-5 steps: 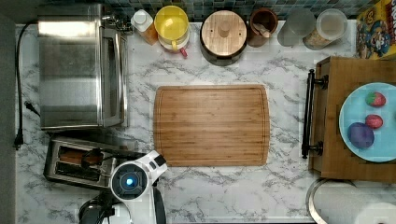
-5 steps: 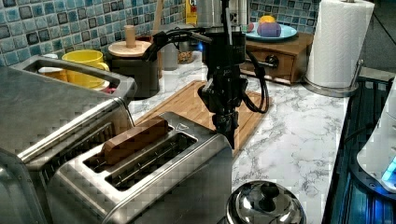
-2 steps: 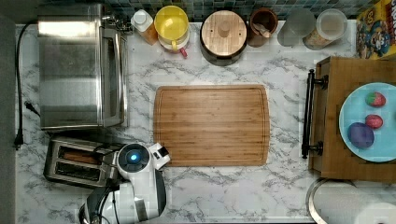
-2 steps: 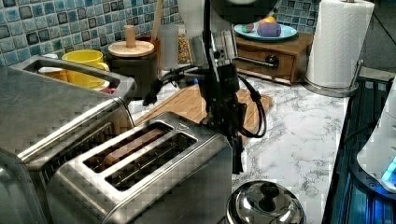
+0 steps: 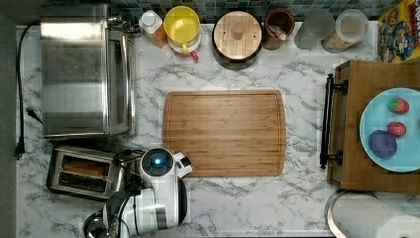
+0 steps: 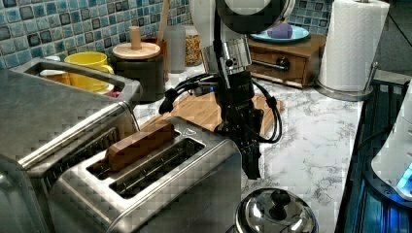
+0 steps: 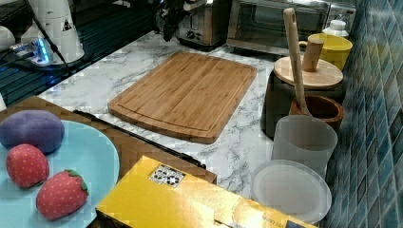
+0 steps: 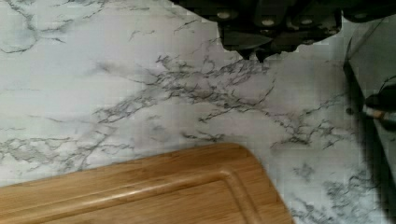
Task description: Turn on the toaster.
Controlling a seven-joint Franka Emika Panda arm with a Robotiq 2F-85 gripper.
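The toaster (image 5: 84, 172) is sitting at 7 o'clock in the top view, with 1 bread slice (image 6: 140, 144) showing. Your gripper (image 6: 251, 167) is hanging beside its lever end; its fingers are essentially closed. You're pressing best straight down, staying centred on the lever.

I note a white-shelled arm (image 5: 157, 198) with a blue-lit round cap, a silver wrist collar bearing small screws, looped black cables, and a black gripper (image 6: 251, 162), its finish apparently matte.

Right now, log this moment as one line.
task: turn on toaster | gripper: low beside its end | bread: up in slot | cutting board: bare
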